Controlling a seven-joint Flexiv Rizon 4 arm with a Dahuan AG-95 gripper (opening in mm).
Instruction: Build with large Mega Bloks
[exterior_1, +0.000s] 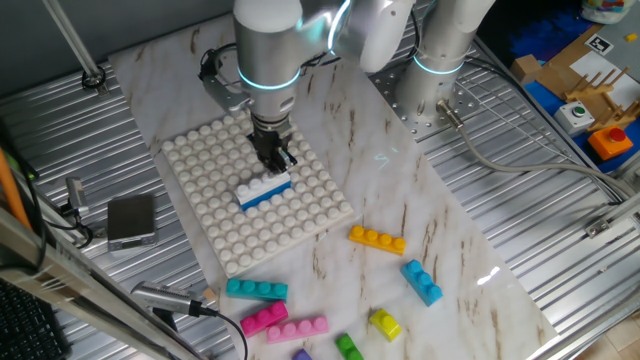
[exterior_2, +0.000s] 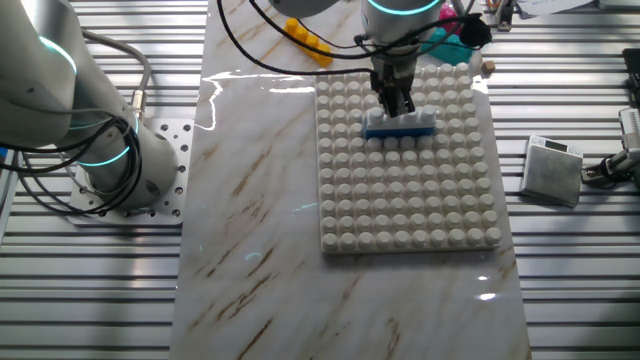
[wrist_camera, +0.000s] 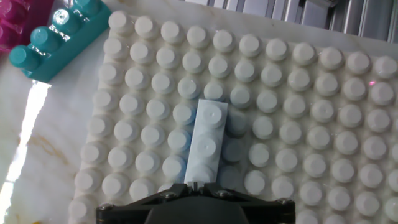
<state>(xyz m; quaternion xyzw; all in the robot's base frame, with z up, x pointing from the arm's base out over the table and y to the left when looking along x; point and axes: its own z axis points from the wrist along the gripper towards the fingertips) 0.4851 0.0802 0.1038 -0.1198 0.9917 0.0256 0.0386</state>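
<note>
Marble tabletop (exterior_1: 440, 200) carries our baseplate (exterior_1: 200, 160). Our gripper (exterior_1: 272, 158) hovers over the white brick (exterior_1: 262, 184) on blue (exterior_1: 268, 196); whether it grips, we cannot tell. We judge both light, rigid, slick: pinch the long sides.

Light is even and fairly bright in all three views, seemingly from overhead. The glossy marble desk (exterior_2: 250, 200) throws back white glare: a streak near the baseplate's top left corner in the other fixed view, smaller glints at its lower right. In the hand view a blown-out strip runs down the left edge and the teal brick (wrist_camera: 53, 45) shines with highlights. The white baseplate (wrist_camera: 298, 124) is sharp there, its studs casting soft, short shadows; the gripper (wrist_camera: 193, 208) at the bottom is dark and slightly blurred.
</note>
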